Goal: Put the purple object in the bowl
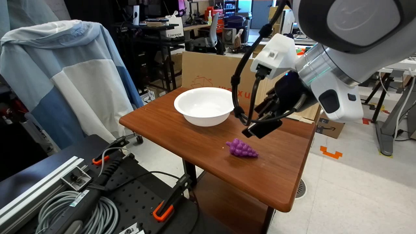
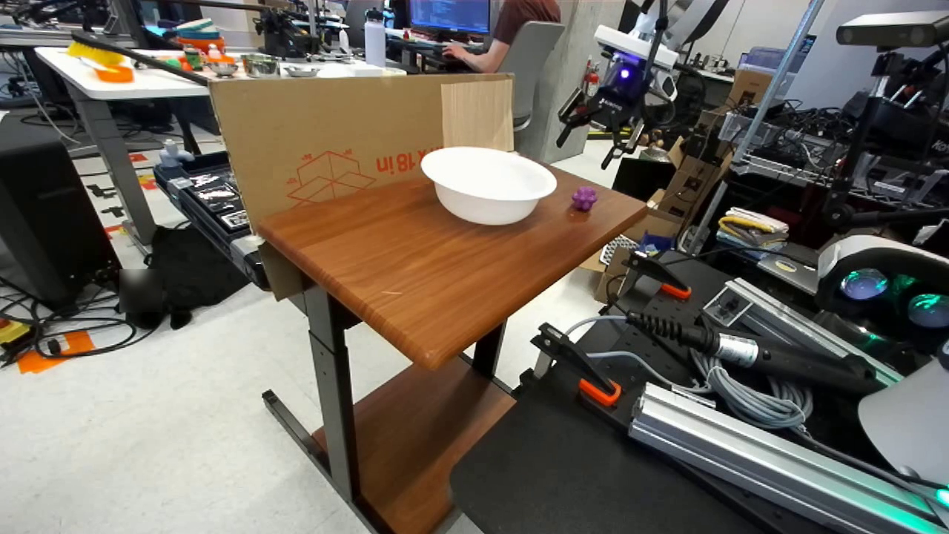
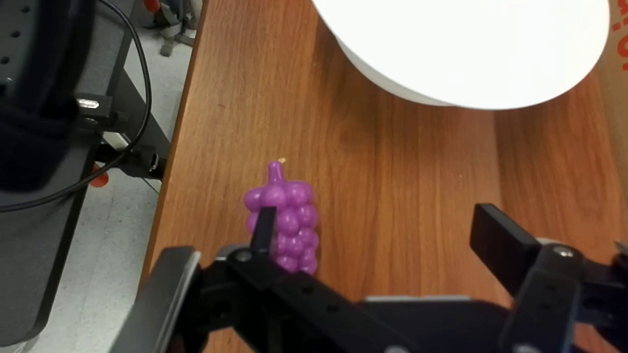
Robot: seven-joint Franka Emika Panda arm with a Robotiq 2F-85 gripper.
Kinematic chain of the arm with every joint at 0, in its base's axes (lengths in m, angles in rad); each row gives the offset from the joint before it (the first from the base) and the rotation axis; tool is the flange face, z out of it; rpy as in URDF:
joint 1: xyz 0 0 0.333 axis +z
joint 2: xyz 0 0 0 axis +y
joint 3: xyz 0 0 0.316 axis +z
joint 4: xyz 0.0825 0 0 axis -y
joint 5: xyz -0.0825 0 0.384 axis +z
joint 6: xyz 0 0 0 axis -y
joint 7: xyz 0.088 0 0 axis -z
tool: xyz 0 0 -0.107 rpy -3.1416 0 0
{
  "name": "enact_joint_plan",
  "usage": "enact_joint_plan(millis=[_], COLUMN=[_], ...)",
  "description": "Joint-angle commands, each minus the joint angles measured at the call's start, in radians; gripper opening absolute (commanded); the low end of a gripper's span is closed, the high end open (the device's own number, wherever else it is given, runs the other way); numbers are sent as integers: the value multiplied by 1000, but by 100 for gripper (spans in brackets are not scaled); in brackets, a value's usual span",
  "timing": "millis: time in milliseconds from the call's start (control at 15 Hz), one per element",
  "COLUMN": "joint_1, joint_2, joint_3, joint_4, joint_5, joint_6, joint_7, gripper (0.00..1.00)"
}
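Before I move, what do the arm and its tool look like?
The arm is white, with a dark ring around a pale cap, a silvery band, a boxy white housing and a looping black cable. The tool is black, with two jointed fingers, silvery screws and a small bluish light.

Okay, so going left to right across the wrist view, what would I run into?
Thin black cable, purple grape cluster, white bowl, cardboard with red print.

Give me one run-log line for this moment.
pincer: open, above table; purple grapes: on table, ungrasped; white bowl: upright on table, apart from grapes; placing: not yet done
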Motion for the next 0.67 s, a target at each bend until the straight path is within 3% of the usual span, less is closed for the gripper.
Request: enact_joint_plan(millis=[0, 267, 600], joint_1=[-32, -28, -17], joint_2=[20, -17, 11], joint_3=[-1, 15, -4], joint_4=[-2, -52, -28], joint_5=[37, 36, 6], joint_6=[-13, -63, -43], joint_7=[-2, -31, -9], gripper=[100, 100, 100])
